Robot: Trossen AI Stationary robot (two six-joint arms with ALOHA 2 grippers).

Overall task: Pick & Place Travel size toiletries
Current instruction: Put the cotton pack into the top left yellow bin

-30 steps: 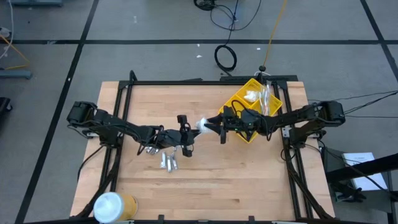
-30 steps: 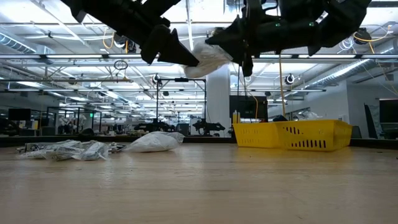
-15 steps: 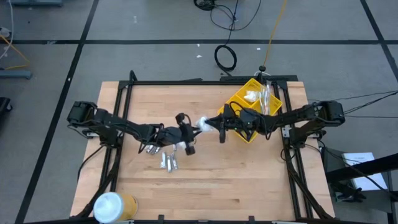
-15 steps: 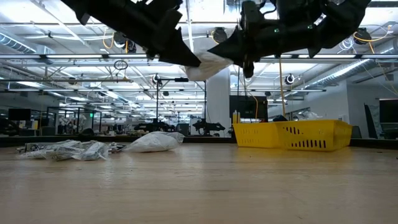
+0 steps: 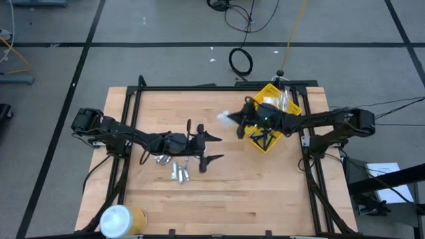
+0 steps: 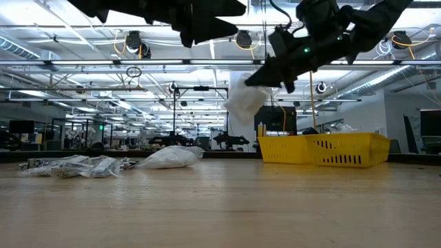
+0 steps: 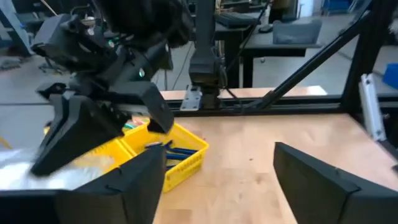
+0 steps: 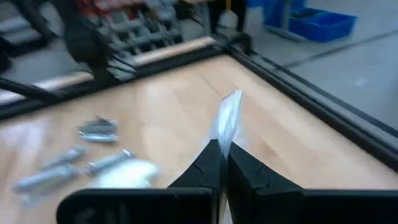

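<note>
- High view: the left gripper [image 5: 211,149] has its jaws spread wide and empty over the middle of the table [image 5: 153,192]; the right gripper [image 5: 234,121] has its jaws pinched together on a white plastic packet [image 5: 224,117], held in the air just beside the yellow bin [image 5: 255,103]. Small silvery tubes [image 5: 179,172] lie on the wood below the left arm. A big white-and-yellow cylinder [image 5: 119,221] stands at the table's near left corner.
- Low view: the packet [image 6: 244,102] hangs from the right gripper [image 6: 256,78] well above the tabletop, left of the yellow bin [image 6: 324,150]. More packets [image 6: 168,157] and tubes [image 6: 65,166] rest on the wood farther left.
- Left wrist view: the two dark fingers [image 7: 138,185] stand far apart; beyond them is the right arm and the bin [image 7: 163,157].
- Right wrist view: the fingers [image 8: 205,169] meet on the clear packet [image 8: 227,123]; tubes [image 8: 96,129] lie on the table beyond.
</note>
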